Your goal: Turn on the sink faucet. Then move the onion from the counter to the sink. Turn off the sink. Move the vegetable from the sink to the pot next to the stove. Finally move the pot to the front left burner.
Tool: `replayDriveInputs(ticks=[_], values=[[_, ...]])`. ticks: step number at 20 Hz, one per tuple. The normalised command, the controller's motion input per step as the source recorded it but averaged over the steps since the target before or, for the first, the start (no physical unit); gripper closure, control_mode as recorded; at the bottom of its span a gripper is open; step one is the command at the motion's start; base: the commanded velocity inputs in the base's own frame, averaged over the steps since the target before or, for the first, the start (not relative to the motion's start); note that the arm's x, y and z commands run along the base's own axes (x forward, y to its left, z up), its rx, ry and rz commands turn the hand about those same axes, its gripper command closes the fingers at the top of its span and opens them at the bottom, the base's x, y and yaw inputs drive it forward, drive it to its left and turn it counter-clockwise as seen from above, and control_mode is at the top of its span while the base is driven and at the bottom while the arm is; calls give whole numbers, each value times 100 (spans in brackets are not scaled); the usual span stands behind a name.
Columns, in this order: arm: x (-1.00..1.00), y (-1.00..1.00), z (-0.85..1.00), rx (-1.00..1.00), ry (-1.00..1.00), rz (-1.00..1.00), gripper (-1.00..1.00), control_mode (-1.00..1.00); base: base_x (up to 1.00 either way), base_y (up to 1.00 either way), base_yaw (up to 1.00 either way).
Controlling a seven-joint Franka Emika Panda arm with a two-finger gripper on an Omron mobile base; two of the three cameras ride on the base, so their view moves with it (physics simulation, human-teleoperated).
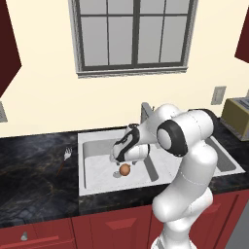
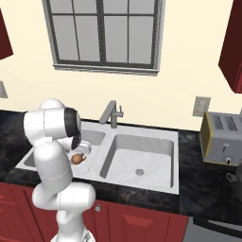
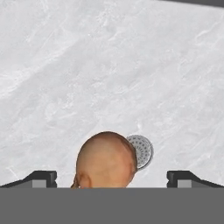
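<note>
A: Where's the onion (image 3: 106,159) against the gripper (image 3: 112,177)?

B: Below the spread fingertips (image 3: 41,177), touching neither; the jaws stand wide open with nothing held.

A: And where does it lie?

B: On the floor of the sink (image 1: 97,146) basin, just beside the round drain (image 3: 142,151).

A: The arm?

B: Bent over the counter (image 1: 34,170) edge, hand reaching down into the basin. The faucet (image 2: 111,113) stands behind.
</note>
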Motion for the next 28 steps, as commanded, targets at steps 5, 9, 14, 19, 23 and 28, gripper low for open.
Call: replayDriveInputs(ticks=[5, 9, 14, 19, 23, 28], values=[[0, 0, -14, 0, 0, 0, -100, -100, 0, 0, 0], [0, 0, -16, 0, 0, 0, -100, -100, 0, 0, 0], [0, 0, -18, 0, 0, 0, -100, -100, 0, 0, 0], [0, 0, -21, 0, 0, 0, -100, -100, 0, 0, 0], [0, 0, -21, 0, 0, 0, -100, -100, 0, 0, 0], [0, 0, -21, 0, 0, 0, -100, -100, 0, 0, 0]])
